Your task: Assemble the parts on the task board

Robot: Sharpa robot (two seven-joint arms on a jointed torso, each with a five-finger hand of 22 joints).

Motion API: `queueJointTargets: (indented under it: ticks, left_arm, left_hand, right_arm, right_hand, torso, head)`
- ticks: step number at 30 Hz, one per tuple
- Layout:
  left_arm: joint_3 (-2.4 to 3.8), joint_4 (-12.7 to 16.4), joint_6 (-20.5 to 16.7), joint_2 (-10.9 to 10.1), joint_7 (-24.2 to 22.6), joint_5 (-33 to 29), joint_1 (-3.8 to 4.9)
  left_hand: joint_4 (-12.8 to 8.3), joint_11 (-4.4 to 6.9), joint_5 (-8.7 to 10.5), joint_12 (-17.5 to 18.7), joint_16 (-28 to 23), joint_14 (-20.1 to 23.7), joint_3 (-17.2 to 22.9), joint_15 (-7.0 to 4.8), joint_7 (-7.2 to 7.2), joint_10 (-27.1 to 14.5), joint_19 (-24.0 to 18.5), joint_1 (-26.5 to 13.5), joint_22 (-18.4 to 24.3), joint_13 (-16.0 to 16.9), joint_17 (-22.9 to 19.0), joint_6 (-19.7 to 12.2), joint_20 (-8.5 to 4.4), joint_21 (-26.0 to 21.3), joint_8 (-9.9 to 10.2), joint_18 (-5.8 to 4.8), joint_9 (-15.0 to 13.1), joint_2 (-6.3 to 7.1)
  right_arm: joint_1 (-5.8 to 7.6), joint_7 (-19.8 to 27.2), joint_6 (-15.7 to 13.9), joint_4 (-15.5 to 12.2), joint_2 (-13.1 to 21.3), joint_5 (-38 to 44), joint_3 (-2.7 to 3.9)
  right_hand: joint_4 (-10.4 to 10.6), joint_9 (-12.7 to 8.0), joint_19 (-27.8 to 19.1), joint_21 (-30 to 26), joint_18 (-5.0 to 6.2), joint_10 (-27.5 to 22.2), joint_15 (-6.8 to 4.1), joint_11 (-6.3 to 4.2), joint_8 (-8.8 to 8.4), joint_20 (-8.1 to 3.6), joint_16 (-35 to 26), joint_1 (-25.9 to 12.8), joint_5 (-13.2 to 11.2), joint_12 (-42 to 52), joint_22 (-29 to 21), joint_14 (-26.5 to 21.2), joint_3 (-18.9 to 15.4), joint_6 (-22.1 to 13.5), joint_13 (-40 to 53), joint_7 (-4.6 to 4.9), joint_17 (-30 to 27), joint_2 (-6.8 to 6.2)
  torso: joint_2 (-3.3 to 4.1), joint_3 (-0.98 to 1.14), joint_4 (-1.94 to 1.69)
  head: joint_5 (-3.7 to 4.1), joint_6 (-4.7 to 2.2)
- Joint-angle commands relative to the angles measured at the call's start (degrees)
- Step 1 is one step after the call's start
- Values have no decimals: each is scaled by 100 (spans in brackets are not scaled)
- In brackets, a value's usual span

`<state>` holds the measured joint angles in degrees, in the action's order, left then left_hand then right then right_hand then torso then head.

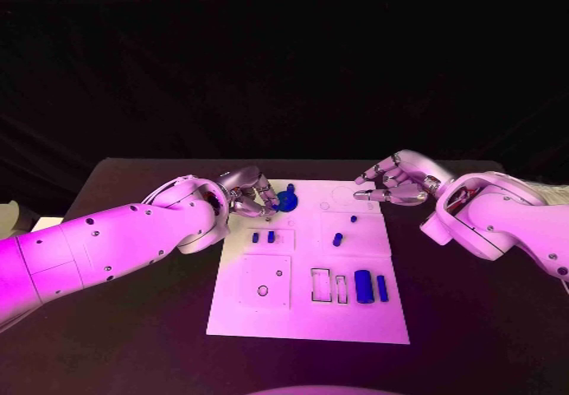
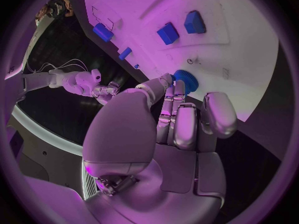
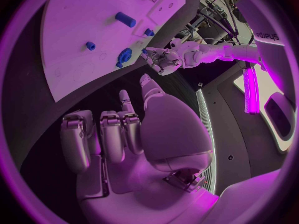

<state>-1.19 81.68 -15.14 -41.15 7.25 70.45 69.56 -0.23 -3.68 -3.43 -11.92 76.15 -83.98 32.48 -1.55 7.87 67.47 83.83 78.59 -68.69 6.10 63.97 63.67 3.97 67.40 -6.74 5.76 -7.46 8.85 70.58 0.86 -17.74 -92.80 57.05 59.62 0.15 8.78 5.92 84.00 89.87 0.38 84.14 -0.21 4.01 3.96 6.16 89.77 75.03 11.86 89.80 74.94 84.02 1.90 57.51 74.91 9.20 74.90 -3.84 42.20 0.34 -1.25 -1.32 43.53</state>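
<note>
left hand [image 1: 243,197] partly over blue gear [image 1: 286,199]

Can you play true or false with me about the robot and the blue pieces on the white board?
1. The left hand has its fingers at a round blue part at the far left end of the task board. True.
2. The right hand is holding a blue piece. False: it holds nothing, with its fingers apart, at the board's far right corner.
3. The table is black. True.
4. All the blue pieces are piled in one heap. False: they are spread over the board, like the two small blue pegs and the flat blue block.
5. The two hands are touching each other. False: they are apart, at opposite far corners of the board.
</note>
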Motion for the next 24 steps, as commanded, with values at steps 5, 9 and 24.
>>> queueJointTargets:
  ticks: [5, 9, 24]
  left_arm:
    - [-11, -71, 189, -36, 62, -106, 3]
    - [-35, -105, 247, -37, 75, -106, -4]
    - [-72, -168, 406, -16, 143, -75, -19]
  left_hand:
    - [2, -1, 7, 64, -22, -170, 15, 16, 1, 71, 228, -84, -19, -11, -21, 41, 1, 29, 38, -87, 15, 8]
    - [2, -1, 7, 64, -22, -170, 15, 16, 1, 71, 228, -84, -19, -11, -21, 41, 1, 29, 38, -87, 15, 8]
    - [-1, 1, 6, 76, -25, -168, 18, 16, -2, 80, 231, -92, -39, -13, -35, 47, 2, 49, 45, -91, 21, 6]
  right_arm:
    - [-3, 35, 71, -15, -4, 15, 0]
    - [-3, 35, 69, -17, -5, 16, 0]
    - [-2, 33, 65, -27, -10, 17, 0]
  right_hand:
    - [-8, 5, 600, 13, -38, 576, 27, 12, 14, -1, 23, -16, 27, 5, 1506, 598, -31, -4, 1501, -36, 1510, 56]
    - [-8, 5, 600, 13, -38, 576, 27, 12, 14, -1, 23, -16, 27, 5, 1506, 598, -31, -4, 1501, -36, 1510, 56]
    - [-8, 5, 600, 13, -38, 576, 27, 12, 14, -1, 23, -16, 27, 5, 1506, 598, -31, -4, 1501, -36, 1510, 56]
  torso:
    - [-1, -1, 6]
    - [4, -5, 7]
    - [3, -2, 10]
  head:
    - [-39, 23]
    - [-25, 29]
    - [-58, 60]
